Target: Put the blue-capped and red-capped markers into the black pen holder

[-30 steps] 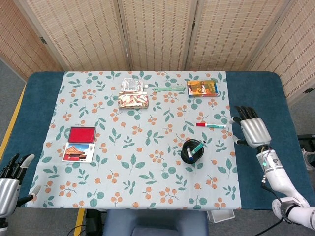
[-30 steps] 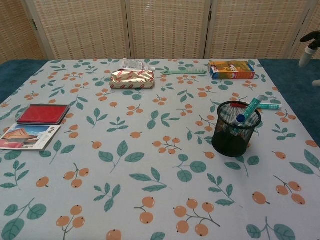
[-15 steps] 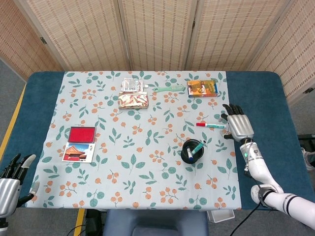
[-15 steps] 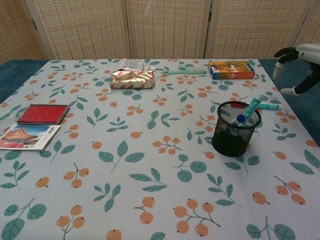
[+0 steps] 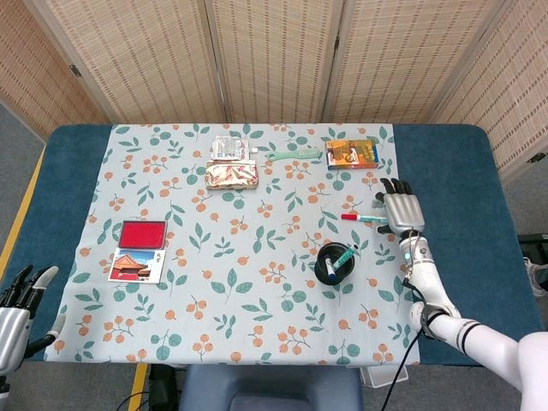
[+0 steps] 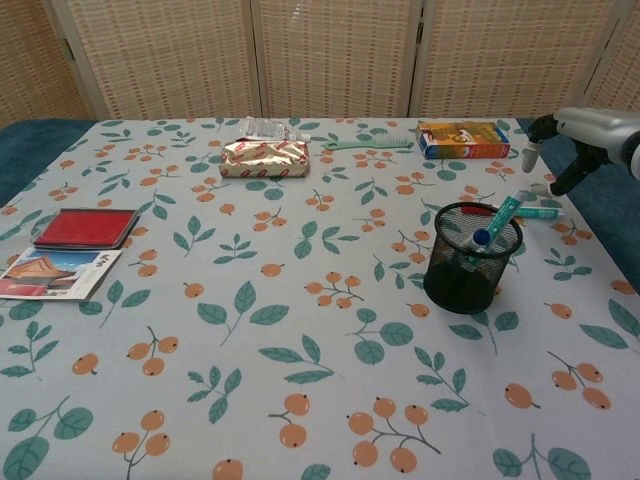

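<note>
Three markers: the blue-capped marker point(image 5: 339, 259) and another lean in the one black pen holder point(image 5: 333, 265); the red-capped marker point(image 5: 366, 218) lies at its 1 o'clock. Right hand point(image 5: 402, 211), fingers spread and empty, hangs over that marker's end; left hand point(image 5: 19, 312) is open too.

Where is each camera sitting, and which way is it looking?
Head view: high up, looking steeply down on the whole table; shows the left hand at the near left corner and the right hand with its arm.
Chest view: lower, looking forward across the table toward the screens; only the right hand shows.
Both share: the black pen holder, red-capped marker and right hand.
</note>
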Available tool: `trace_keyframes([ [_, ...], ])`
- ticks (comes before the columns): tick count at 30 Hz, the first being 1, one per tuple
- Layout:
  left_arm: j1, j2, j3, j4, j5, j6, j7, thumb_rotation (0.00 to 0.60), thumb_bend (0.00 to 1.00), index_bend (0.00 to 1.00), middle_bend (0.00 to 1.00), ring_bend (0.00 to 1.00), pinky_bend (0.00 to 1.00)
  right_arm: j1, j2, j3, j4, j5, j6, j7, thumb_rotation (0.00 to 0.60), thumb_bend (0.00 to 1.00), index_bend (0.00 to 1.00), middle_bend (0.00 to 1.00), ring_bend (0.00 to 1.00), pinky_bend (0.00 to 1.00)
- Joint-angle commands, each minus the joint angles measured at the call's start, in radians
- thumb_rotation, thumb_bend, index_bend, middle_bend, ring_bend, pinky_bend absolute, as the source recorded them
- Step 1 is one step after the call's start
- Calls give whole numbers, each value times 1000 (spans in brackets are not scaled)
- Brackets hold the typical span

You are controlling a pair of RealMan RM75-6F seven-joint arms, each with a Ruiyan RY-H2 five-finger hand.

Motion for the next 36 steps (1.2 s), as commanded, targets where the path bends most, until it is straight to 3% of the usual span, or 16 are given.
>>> trace_keyframes([
  [1, -1, 5, -2, 3, -5, -1, -13, 600, 400, 97, 172, 34, 263, 28, -38, 4, 47, 24, -26, -25, 600, 316, 418, 64, 0, 0],
  [36, 10, 22, -6, 8, -11, 28, -56, 600, 400, 97, 172, 34, 263, 131, -223, 9, 346, 61, -168, -55, 600, 335, 437, 69, 0, 0],
])
